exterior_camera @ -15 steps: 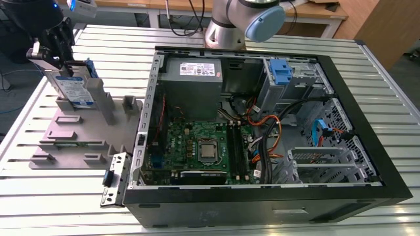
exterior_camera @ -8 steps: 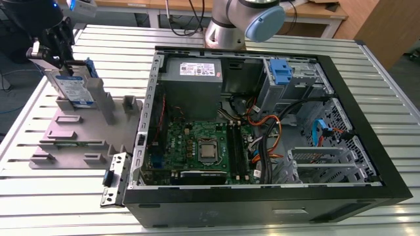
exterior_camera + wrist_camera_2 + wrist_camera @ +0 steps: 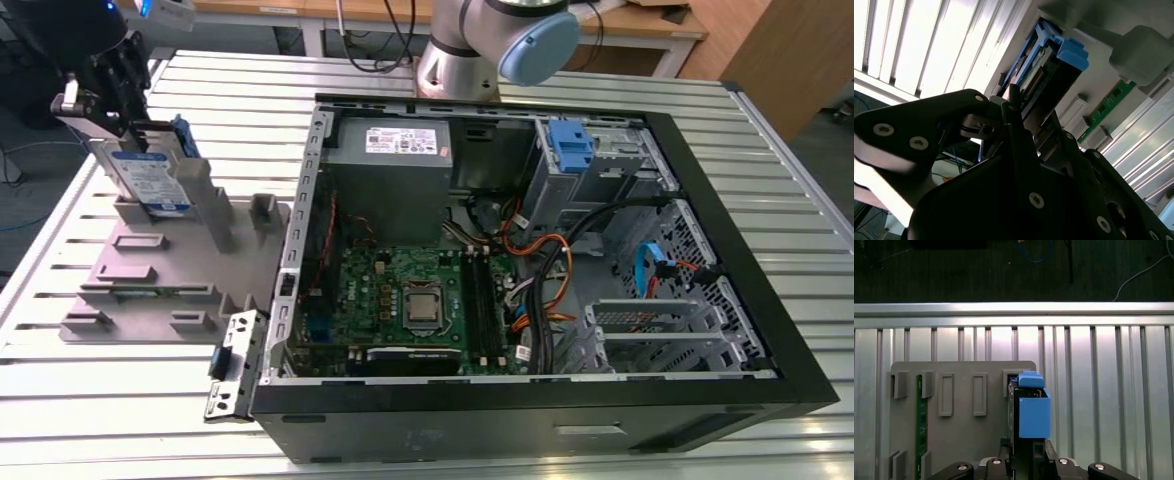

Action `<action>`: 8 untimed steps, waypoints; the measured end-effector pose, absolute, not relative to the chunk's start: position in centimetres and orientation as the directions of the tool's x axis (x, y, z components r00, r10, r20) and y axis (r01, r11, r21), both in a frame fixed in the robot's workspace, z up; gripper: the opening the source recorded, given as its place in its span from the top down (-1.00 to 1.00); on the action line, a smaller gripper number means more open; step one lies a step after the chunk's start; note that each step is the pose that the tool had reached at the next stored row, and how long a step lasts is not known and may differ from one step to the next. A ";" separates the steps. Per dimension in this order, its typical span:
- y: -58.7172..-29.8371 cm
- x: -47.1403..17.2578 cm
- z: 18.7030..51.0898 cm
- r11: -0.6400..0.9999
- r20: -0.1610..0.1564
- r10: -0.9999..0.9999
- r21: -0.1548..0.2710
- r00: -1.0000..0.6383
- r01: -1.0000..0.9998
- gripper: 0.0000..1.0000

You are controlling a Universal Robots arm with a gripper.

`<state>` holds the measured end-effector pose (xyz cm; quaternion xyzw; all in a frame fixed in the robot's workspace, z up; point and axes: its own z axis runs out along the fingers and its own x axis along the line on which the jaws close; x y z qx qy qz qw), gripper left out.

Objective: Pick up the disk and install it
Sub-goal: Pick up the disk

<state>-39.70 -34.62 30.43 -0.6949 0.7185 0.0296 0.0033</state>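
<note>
A single robot arm's gripper [image 3: 124, 122] stood over a ribbed metal surface [image 3: 120, 440], well apart from an open computer case [image 3: 734, 240]. Its fingers were drawn in on the upper edge of the disk [image 3: 150, 175]. The disk was directly beneath the gripper, standing on edge, with a white-and-blue label on its face and blue carrier rails along its sides.

In the first wrist view the gripper [image 3: 1024, 455] clasped the disk [image 3: 1033, 412] from either side, and the grip looked closed and firm. The disk's lower end sat in an upright slot of a grey holder [image 3: 147, 275] below the gripper. It had not yet cleared the slot.

By appearance the grasp was made and the pick-up was only at its start. The install was not yet done. The case's drive bay, which carried a bare blue bracket [image 3: 571, 148], lay far from the gripper, and the disk was nowhere near it.
</note>
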 end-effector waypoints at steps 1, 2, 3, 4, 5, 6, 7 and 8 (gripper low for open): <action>-34.6 -39.7 30.4 0.032 -0.046 -0.998 0.038 -0.034 -0.999 0.30; -34.6 -39.7 30.5 0.032 -0.046 -0.998 0.038 -0.034 -0.999 0.30; -34.6 -39.7 30.5 0.032 -0.046 -0.998 0.038 -0.034 -0.999 0.30; -34.6 -39.7 30.5 0.032 -0.046 -0.998 0.038 -0.034 -0.999 0.30; -34.6 -39.7 30.5 0.032 -0.046 -0.998 0.038 -0.034 -0.999 0.30; -34.6 -39.7 30.5 0.032 -0.046 -0.998 0.038 -0.034 -0.999 0.30; -34.6 -39.7 30.5 0.032 -0.046 -0.998 0.038 -0.034 -0.999 0.30; -34.6 -39.7 30.5 0.032 -0.046 -0.998 0.038 -0.034 -0.999 0.30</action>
